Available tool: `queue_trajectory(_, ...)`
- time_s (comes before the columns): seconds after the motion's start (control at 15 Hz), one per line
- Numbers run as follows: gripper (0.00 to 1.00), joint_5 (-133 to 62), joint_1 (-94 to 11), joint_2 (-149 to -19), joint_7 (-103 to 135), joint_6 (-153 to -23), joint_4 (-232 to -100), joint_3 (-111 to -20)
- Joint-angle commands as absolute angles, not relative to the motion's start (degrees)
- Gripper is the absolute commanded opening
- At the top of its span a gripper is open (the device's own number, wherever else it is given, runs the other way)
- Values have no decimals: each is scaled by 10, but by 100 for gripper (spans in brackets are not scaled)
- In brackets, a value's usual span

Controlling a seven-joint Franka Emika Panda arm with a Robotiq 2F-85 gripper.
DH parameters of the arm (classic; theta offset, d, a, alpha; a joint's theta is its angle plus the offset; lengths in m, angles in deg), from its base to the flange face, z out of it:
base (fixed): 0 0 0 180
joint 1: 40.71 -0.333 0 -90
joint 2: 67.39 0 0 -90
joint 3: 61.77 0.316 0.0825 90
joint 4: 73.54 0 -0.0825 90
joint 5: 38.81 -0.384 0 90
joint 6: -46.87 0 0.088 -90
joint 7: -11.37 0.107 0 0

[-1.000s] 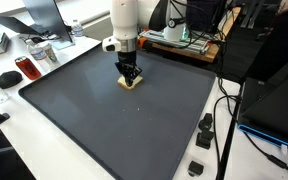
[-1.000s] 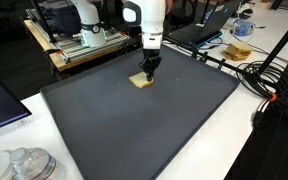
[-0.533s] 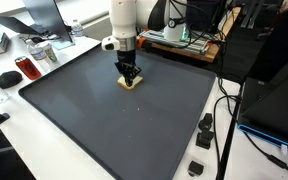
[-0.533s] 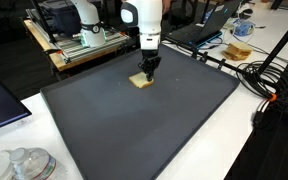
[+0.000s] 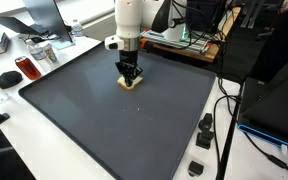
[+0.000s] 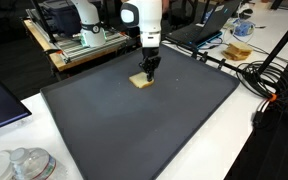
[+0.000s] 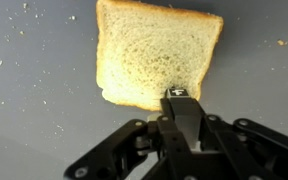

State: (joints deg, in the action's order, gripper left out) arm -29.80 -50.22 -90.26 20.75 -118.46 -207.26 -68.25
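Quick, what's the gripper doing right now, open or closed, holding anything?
Gripper: closed, fingertips at the edge of the bread slice on the dark mat; whether it pinches the slice cannot be told.

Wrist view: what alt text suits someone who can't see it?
A slice of white bread lies flat on a dark grey mat flecked with crumbs. The black claw, shut, meets the slice's near edge.

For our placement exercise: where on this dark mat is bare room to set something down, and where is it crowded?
Bare: the mat from the bread slice to its near edge. Crowded: around the end effector on the slice, and the cables beside the mat.
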Motion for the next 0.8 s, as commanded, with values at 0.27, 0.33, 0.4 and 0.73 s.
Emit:
queue_trajectory(0.27,6,-315,-425,-945,69,-1215,-2080,-611)
queue_trajectory(0.33,6,-308,-416,-944,43,-1210,-2079,-605)
queue_trajectory(0.4,6,-301,-411,-944,24,-1206,-2078,-602)
queue_trajectory(0.73,6,-253,-420,-945,-46,-1199,-2075,-613)
